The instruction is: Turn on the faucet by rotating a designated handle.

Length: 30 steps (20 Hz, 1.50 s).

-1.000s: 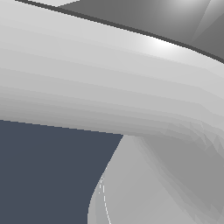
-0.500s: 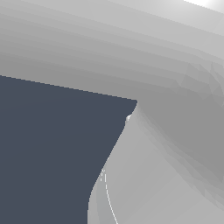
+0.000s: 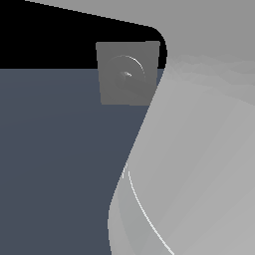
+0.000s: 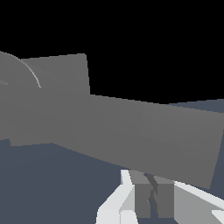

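Observation:
The faucet (image 3: 112,92) is a matte grey square plate with a raised round hub (image 3: 127,72), standing at the far end of the dark floor in the exterior view. My glossy white arm (image 3: 199,149) covers the plate's right edge, and I cannot make out the handle there. In the wrist view the handle (image 4: 144,131) is a long grey bar with a squared tip, running out from the plate (image 4: 61,74). My gripper (image 4: 152,197) sits close beside the bar near its free end. Its grey pads (image 4: 142,201) are almost touching, with nothing between them.
A dark blue-grey floor (image 3: 55,164) stretches in front of the faucet. Behind it the background is black. My arm fills the exterior view's right half and top edge.
My arm has swung away toward the exterior view's right and top, uncovering the faucet plate and hub that it hid before.

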Tool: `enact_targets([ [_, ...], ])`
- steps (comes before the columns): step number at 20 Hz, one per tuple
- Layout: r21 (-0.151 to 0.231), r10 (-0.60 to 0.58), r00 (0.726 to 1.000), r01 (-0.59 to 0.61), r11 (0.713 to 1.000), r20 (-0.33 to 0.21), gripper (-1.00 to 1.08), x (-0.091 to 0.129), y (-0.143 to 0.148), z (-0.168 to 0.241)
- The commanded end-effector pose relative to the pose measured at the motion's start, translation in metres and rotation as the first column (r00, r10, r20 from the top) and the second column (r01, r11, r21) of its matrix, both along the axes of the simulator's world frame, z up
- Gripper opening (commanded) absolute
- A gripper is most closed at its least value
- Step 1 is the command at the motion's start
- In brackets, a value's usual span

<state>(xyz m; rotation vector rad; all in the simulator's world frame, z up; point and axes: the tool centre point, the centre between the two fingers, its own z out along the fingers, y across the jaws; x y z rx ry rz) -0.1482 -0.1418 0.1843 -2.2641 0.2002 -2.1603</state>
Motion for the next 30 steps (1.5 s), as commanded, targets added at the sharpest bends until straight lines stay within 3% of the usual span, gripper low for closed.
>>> enact_targets([
  [1, -0.011, -0.002, 1.0, 0.002, 1.0, 0.022, -1.0, 0.002, -0.004, 0.017],
  [30, -0.066, 0.002, 0.999, 0.001, 0.998, 0.045, -1.0, 0.003, -0.026, 0.114],
])
